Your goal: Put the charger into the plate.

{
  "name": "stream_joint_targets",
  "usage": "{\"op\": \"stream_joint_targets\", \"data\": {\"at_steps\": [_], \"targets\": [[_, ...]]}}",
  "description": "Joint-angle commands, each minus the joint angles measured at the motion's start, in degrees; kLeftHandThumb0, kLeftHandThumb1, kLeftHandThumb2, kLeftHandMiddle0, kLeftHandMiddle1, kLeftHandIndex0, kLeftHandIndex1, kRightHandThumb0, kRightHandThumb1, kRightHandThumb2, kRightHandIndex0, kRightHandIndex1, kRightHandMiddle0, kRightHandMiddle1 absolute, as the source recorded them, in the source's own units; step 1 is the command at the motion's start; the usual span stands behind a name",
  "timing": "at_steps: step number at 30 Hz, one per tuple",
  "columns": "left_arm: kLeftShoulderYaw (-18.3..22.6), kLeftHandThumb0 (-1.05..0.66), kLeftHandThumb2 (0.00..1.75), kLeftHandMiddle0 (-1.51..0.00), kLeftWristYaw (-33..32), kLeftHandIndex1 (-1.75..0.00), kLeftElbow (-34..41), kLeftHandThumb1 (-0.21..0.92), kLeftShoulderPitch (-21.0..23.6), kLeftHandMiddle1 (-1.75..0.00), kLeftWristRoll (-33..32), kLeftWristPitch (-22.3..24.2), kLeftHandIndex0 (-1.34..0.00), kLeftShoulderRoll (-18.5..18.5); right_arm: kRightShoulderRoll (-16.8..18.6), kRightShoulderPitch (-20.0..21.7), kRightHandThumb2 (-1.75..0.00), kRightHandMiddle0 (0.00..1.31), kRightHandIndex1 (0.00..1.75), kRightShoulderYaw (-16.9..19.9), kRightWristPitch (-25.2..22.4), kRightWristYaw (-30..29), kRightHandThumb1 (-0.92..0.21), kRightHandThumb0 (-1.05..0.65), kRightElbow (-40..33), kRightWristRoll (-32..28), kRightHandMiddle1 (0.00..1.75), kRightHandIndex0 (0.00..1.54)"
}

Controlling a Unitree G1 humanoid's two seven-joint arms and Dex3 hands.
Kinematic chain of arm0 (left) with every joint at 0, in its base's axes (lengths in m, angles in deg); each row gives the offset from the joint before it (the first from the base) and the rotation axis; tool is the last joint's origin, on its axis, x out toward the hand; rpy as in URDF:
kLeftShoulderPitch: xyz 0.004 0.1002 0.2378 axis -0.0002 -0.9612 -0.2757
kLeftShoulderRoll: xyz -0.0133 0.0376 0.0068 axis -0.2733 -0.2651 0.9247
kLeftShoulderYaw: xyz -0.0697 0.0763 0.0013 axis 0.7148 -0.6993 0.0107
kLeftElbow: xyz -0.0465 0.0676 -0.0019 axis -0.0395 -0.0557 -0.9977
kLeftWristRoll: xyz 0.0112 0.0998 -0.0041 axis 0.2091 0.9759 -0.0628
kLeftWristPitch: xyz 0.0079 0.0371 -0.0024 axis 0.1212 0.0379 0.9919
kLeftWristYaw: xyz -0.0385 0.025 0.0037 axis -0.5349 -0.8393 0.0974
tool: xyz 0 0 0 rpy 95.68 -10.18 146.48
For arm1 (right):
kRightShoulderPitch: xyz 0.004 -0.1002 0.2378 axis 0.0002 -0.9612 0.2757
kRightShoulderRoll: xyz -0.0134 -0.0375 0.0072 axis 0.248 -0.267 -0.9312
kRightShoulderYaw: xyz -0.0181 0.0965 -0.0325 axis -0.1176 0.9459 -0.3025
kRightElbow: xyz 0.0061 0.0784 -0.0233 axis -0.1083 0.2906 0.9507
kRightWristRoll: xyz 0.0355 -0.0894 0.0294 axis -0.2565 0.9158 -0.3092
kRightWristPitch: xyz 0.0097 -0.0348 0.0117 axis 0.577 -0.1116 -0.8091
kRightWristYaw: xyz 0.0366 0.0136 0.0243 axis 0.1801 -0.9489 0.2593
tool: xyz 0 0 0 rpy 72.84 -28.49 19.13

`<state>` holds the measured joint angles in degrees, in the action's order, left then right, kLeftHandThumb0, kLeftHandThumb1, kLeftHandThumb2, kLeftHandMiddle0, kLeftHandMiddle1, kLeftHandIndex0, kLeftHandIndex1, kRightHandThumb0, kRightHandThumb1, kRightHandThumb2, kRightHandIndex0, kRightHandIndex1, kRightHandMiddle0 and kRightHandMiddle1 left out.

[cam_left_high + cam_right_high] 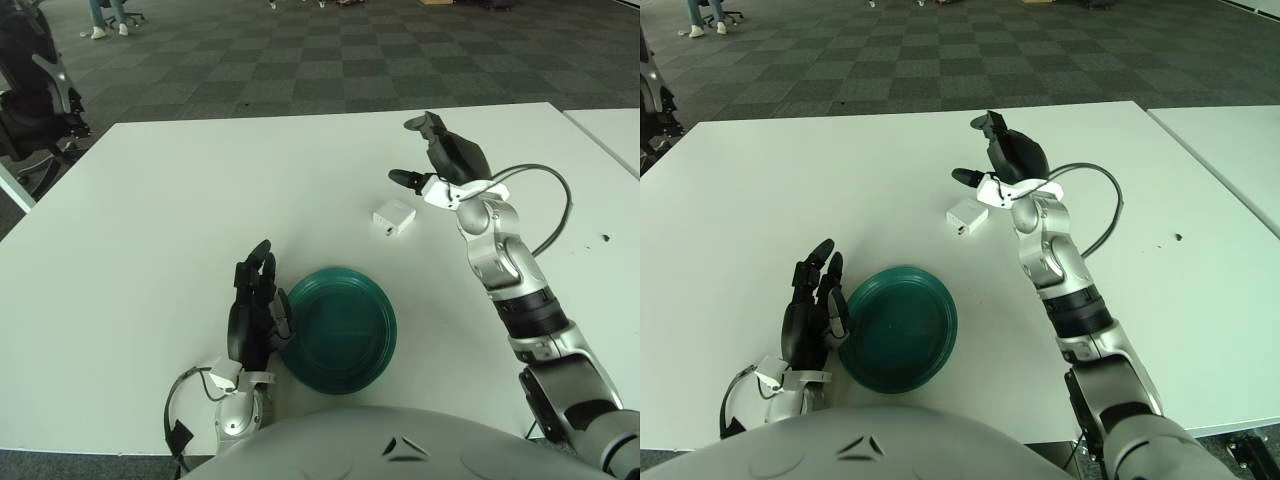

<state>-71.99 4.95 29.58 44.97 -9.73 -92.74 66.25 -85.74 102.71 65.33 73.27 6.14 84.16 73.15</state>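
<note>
A small white charger (pixel 393 217) lies on the white table, beyond the dark green plate (pixel 340 328) near the front edge. My right hand (pixel 432 152) hovers just right of and above the charger, fingers spread, holding nothing; it also shows in the right eye view (pixel 1002 152). My left hand (pixel 255 305) stands upright against the plate's left rim, fingers extended and empty. The charger (pixel 966 216) and the plate (pixel 897 327) are apart from each other.
The white table (pixel 180 200) spreads wide around the objects. A second white table (pixel 610 135) stands at the right. A grey cable (pixel 550 200) loops from my right wrist. An office chair (pixel 35 95) stands off the table's far left corner.
</note>
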Motion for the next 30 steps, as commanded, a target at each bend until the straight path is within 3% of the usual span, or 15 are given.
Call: {"op": "stream_joint_targets", "data": {"at_steps": [1,14,30], "targets": [[0.2,-0.8,0.92,-0.24,-0.8,-0.74,-6.3,0.92,2.2,0.0,0.5,1.4,0.0,1.7,0.4,3.9,-0.46,0.0,0.0,-2.6,2.3,-0.1,-0.92,-0.75,4.3,1.3,0.81,0.31],[-0.4,-0.8,0.91,-0.26,-1.7,-0.75,-7.4,0.92,2.8,-0.01,1.6,0.3,0.0,1.9,1.9,11.3,-0.52,0.0,0.0,-9.2,6.9,1.5,-0.92,-0.75,18.3,2.1,0.75,0.29],[-1.0,-0.82,0.91,-0.28,-1.4,-0.78,-6.9,0.92,2.7,-0.01,0.9,1.0,0.0,2.1,4.3,11.5,-0.51,0.0,0.02,-14.5,15.5,-4.1,-0.92,-0.7,36.7,1.9,0.67,0.34]]}}
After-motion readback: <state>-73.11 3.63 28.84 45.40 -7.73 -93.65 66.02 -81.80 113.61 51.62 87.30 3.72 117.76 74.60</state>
